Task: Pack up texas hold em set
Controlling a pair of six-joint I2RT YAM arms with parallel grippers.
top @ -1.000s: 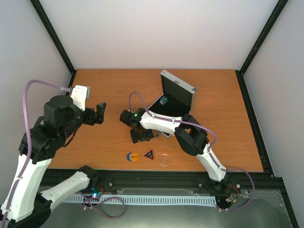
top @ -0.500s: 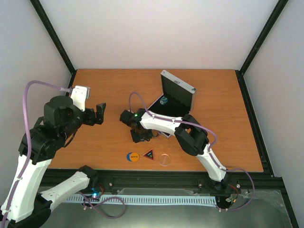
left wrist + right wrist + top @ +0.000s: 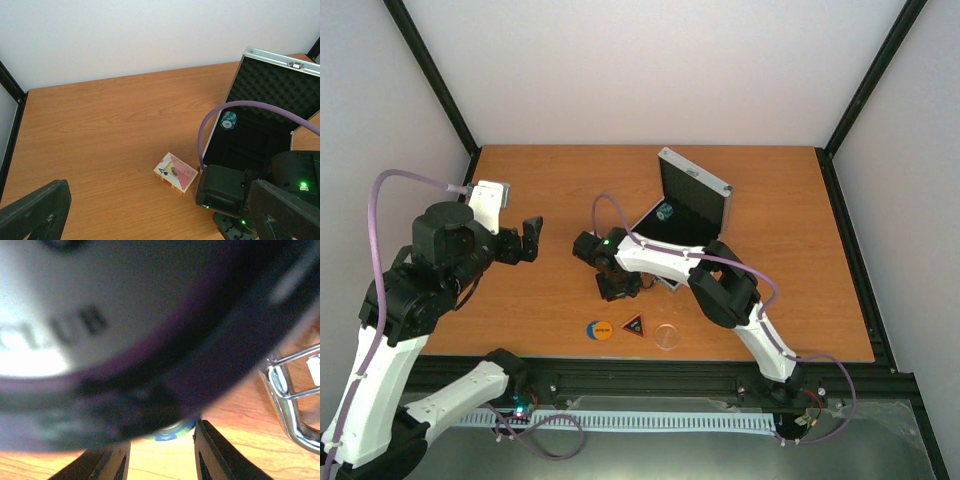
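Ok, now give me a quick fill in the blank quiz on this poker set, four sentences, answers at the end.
1. The silver case stands with its lid ___.
2. Between the orange disc and the clear disc lies the black-red ___.
3. The card pack lies outside the case, on the ___.
4. The left claw holds ___ between its wide-apart jaws.

Missing words: open; triangle; table; nothing.

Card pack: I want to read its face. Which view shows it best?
Left wrist: the card pack lies unobstructed beside the open case. The top view mostly hides it under the right arm; the right wrist misses it.
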